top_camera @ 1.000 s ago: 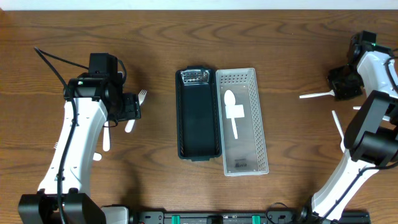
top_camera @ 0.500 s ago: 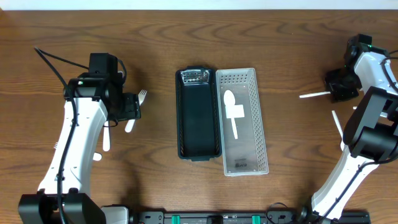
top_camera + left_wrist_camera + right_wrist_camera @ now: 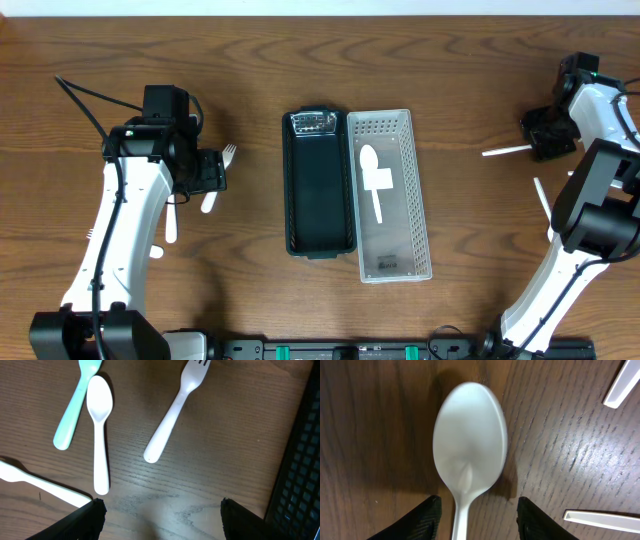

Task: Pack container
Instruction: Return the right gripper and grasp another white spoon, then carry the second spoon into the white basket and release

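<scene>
A black container [image 3: 320, 190] lies mid-table with a clear perforated tray [image 3: 402, 215] beside it on the right; a white spoon [image 3: 375, 182] lies in the tray. My left gripper [image 3: 210, 172] [image 3: 160, 522] is open and empty, well above the wood. Ahead of it lie a white fork [image 3: 175, 407], a white spoon [image 3: 98, 425] and a teal spoon [image 3: 75, 410]. My right gripper [image 3: 545, 135] [image 3: 479, 517] is open at the far right. Its fingers straddle the handle of a white spoon [image 3: 470, 440] lying on the table.
A white utensil handle [image 3: 505, 151] sticks out left of the right gripper, and another white utensil [image 3: 543, 205] lies nearer the front. Two white handles [image 3: 622, 382] [image 3: 600, 520] show at the right of the right wrist view. The black container's wall [image 3: 300, 460] is right of the left gripper.
The right gripper has shifted slightly left and toward the back. The left arm has not moved.
</scene>
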Action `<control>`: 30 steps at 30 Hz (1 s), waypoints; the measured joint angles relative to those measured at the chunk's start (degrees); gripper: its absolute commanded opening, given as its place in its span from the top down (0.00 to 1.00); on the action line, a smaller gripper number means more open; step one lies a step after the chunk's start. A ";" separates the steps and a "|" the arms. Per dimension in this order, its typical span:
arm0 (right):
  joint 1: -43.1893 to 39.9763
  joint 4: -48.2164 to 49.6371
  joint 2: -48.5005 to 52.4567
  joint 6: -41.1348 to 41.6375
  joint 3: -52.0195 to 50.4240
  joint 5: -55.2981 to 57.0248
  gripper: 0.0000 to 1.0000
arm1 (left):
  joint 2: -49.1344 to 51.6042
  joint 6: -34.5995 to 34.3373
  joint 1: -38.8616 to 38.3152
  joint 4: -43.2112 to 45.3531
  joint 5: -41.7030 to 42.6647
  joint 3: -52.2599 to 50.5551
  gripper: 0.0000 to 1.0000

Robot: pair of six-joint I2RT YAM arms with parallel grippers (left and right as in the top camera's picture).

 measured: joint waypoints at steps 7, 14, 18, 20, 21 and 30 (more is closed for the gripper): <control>0.35 0.04 0.04 0.00 0.00 -0.11 0.52 | 0.00 0.00 0.00 0.00 0.00 0.00 0.23; 0.35 -0.02 0.59 0.00 0.00 -0.11 0.51 | 0.00 0.00 0.00 0.00 0.00 0.00 0.24; 0.35 -0.55 1.60 0.00 0.48 -0.15 0.51 | 0.00 0.00 0.00 0.00 0.00 0.00 0.24; 0.35 -0.83 1.62 0.00 0.48 -0.17 0.52 | 0.00 0.00 0.00 0.00 0.02 0.00 0.24; 0.35 -0.87 1.64 0.00 0.50 -0.15 0.53 | 0.00 0.00 0.00 0.00 0.02 0.00 0.24; 0.35 -2.14 1.75 -0.17 0.70 -0.66 0.83 | 0.00 0.00 0.00 0.00 0.00 0.00 0.24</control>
